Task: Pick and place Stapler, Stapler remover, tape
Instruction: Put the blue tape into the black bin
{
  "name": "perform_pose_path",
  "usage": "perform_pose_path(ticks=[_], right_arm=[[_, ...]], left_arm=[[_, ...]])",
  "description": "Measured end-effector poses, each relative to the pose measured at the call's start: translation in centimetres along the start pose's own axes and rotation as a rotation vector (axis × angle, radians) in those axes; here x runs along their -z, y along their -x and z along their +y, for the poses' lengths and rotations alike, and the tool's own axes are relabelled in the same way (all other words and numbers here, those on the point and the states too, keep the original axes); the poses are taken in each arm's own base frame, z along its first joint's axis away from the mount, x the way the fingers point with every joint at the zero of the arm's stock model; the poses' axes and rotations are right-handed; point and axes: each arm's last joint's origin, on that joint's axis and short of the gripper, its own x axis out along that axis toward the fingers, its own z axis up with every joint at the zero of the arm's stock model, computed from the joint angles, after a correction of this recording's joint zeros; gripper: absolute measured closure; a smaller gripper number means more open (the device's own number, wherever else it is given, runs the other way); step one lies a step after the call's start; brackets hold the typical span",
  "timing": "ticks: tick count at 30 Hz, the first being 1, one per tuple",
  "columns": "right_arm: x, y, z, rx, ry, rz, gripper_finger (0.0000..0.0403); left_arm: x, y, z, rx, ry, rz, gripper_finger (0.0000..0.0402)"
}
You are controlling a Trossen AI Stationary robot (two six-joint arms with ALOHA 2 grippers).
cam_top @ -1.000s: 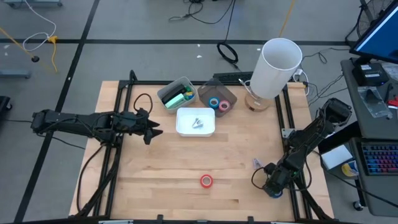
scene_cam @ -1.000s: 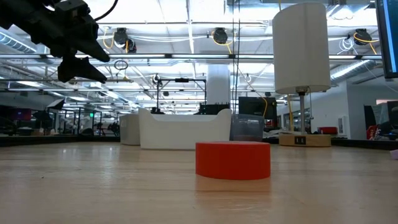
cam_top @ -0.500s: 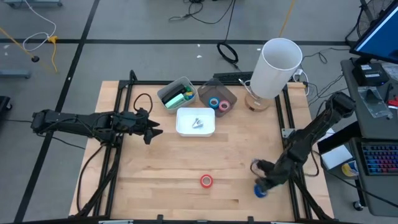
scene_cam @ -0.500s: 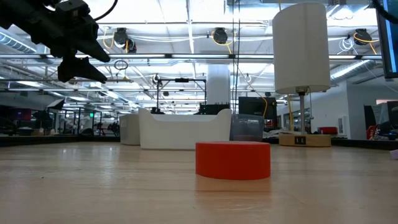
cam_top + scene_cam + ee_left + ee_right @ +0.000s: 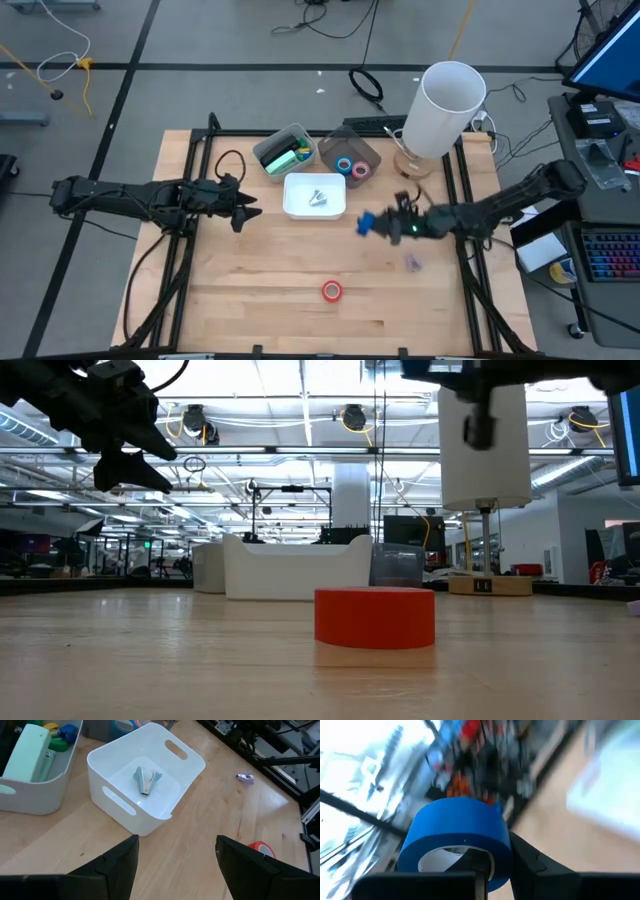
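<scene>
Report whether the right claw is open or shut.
Shut: the right claw grips the blue tape roll above the table.

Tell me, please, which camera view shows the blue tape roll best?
The right wrist view: the blue tape roll shows large in it. The high view shows it small at the right gripper. The other views miss it.

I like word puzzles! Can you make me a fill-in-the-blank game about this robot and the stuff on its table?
1. The right claw is carrying a roll of tape coloured ____.
2. The tape roll lying alone on the bare wooden table is ____.
3. The stapler remover lies inside the ____ bin.
4. The left claw has its fingers ____ and holds nothing.

Missing words: blue; red; white; open
</scene>
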Motion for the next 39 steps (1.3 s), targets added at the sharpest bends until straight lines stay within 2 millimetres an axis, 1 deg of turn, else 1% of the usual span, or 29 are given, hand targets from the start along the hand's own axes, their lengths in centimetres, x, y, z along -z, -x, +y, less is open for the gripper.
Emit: perform_pose_path(ticks=[2,4,7,10,16,20,22,24,27,30,33,36,39], right_arm=[[-1.3,-0.8,0.1,-0.002,0.097,-0.098,0.0371],[-2.5,-1.8,0.5,0.011,0.197,-0.150,0.0371],[-3.9,-3.7,2.1,0.022,0.331,-0.200,0.0371],[-5.0,-5.9,3.6,0.069,0.473,-0.201,0.0371],[-7.3,-10.0,5.4,0.365,0.706,-0.217,0.0370],[-8.8,-12.8,5.4,0.610,0.904,-0.244,0.0355],[-9.5,-14.0,4.7,0.741,0.982,-0.248,0.0353],[-10.2,-15.2,3.5,0.850,1.031,-0.246,0.0357],[-11.4,-16.4,1.2,0.955,1.053,-0.222,0.0367],[-12.4,-17.1,-1.3,1.033,1.058,-0.198,0.0368],[-13.1,-17.4,-3.7,1.117,1.056,-0.152,0.0356],[-13.8,-17.6,-5.9,1.145,1.012,-0.107,0.0350],[-14.3,-17.5,-7.8,1.169,0.958,-0.039,0.0354]], left_arm=[[0.0,0.0,0.0,0.000,-0.002,0.000,0.0140],[0.0,0.0,0.0,0.000,-0.002,0.000,0.0140],[0.0,0.0,0.0,0.000,-0.002,0.000,0.0140],[0.0,0.0,0.0,0.000,-0.006,0.000,0.0140],[0.0,0.0,0.0,0.000,-0.013,0.000,0.0140],[0.0,0.0,0.0,0.000,-0.044,0.000,0.0140],[0.0,0.0,0.0,-0.001,-0.055,0.000,0.0140],[0.0,0.0,0.0,-0.001,-0.061,0.000,0.0140],[0.0,0.0,0.0,0.000,-0.062,0.000,0.0140],[0.0,0.0,0.0,0.000,-0.064,0.001,0.0140],[0.0,0.0,0.0,0.000,-0.066,0.001,0.0140],[0.0,0.0,0.0,0.000,-0.077,0.001,0.0140],[0.0,0.0,0.0,0.000,-0.080,0.001,0.0140]])
